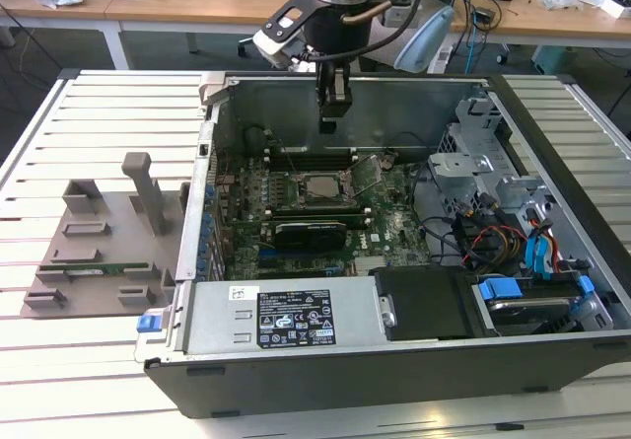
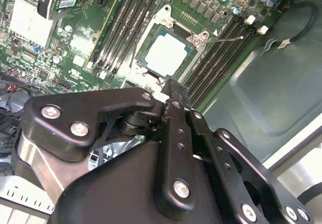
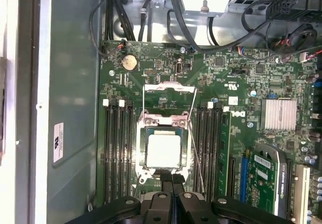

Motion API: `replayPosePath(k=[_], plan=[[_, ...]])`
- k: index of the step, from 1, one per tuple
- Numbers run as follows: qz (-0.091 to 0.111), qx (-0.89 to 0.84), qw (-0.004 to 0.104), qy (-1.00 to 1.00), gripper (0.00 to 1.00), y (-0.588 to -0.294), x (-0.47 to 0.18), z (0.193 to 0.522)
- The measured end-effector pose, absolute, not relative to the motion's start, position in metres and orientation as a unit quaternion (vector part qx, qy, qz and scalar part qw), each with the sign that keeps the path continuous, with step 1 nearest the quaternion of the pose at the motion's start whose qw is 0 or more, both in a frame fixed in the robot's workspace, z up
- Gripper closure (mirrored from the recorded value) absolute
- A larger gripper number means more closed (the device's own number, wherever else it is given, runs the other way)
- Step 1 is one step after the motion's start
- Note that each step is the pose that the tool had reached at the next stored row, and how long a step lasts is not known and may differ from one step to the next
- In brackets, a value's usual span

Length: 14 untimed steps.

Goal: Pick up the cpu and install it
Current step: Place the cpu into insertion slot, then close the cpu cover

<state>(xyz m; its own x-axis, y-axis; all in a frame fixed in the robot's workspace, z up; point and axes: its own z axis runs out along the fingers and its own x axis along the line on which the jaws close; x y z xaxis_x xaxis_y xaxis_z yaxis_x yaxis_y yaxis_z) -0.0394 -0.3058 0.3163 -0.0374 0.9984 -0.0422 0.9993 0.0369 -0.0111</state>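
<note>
Silvery cpu [image 1: 321,188] lies in the open socket [image 3: 141,143]; in the exterior view the empty tool [image 1: 333,116], pressed together, hangs at its twelve o'clock.

You see the cpu [image 3: 163,151] lying in its open socket [image 3: 142,133], your claw [image 3: 171,176], tips together, near its edge.

Computer case [image 1: 345,360]: open, lying on its side on the slatted white table [image 1: 108,99].
Motherboard [image 1: 394,227]: green, flat on the case floor.
Power supply [image 1: 286,316]: silver box with a black label, along the near wall.
Cables [image 1: 493,237]: red, yellow and black, at the exterior view's right.
Grey fixture [image 1: 99,252]: on the table beside the case, holding a green memory stick [image 1: 94,270].
Coin battery [image 3: 130,62]: near the board's edge.
Heatsink [image 3: 278,114]: finned, silver.
</note>
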Motion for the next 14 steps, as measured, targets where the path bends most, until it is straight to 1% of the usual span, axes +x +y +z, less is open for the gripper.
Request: replayPosePath(k=[14], plan=[[-0.018,0.694,0.011,0.72,0.89,-0.3058,-0.0394,0.3194]])
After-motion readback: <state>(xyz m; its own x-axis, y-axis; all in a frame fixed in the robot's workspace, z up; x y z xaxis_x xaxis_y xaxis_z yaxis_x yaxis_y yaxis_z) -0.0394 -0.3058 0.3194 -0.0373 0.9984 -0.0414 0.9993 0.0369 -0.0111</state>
